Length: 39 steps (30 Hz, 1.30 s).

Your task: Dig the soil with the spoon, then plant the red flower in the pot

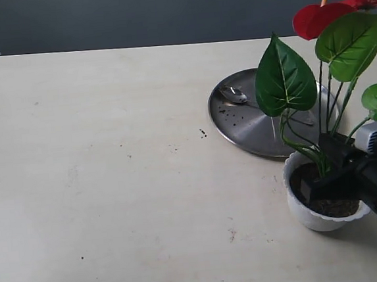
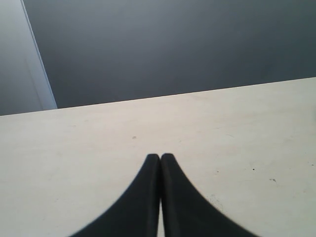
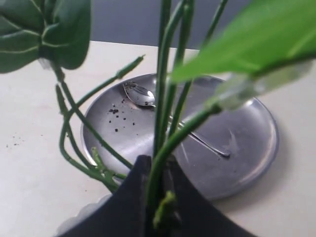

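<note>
The red flower (image 1: 283, 80) is held upright, its bunched lower stems clamped between the jaws of the right gripper (image 1: 328, 167) at the mouth of the pot (image 1: 317, 219), over the soil (image 1: 333, 204). The sprig is judged light, springy and top-heavy, best gripped low on the stems. The spoon (image 1: 232, 94) is seen on the steel plate (image 1: 246, 126) behind the pot. The left gripper (image 2: 160, 158) is pressed together, empty.

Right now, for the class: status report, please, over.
Left gripper shut, empty. Right gripper shut on red flower stems, reaching into pot. Spoon on steel plate, flower stems and leaves in the way.
</note>
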Each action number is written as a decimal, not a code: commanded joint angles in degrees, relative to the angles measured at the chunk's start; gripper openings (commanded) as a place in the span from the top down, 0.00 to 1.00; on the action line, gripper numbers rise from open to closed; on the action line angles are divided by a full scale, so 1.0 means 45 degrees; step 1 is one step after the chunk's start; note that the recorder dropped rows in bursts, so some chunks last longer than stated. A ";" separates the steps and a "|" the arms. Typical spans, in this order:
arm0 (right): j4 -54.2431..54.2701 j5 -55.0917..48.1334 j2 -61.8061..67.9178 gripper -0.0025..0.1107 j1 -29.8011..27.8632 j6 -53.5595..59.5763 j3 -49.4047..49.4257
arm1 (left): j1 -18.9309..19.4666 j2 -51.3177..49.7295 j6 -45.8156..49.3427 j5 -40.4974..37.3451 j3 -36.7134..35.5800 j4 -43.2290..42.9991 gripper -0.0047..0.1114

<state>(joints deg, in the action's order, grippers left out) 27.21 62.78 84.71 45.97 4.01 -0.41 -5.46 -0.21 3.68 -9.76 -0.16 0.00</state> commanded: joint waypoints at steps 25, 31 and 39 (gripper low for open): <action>-0.0129 -0.1526 0.0040 0.70 -0.0060 -0.0054 0.0091 | -0.0084 0.0046 0.0000 0.0090 0.0036 0.0000 0.96; -0.0129 -0.1473 0.0040 0.70 -0.0060 -0.0054 0.0091 | -0.0084 0.0046 0.0000 0.0090 0.0036 0.0000 0.96; -0.0299 -0.1597 -0.0711 0.63 -0.0060 -0.0054 0.0091 | -0.0084 0.0046 0.0000 0.0090 0.0036 0.0000 0.96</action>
<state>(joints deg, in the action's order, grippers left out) 26.97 55.60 83.15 45.97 3.80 -0.26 -5.46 -0.21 3.68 -9.76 -0.16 0.00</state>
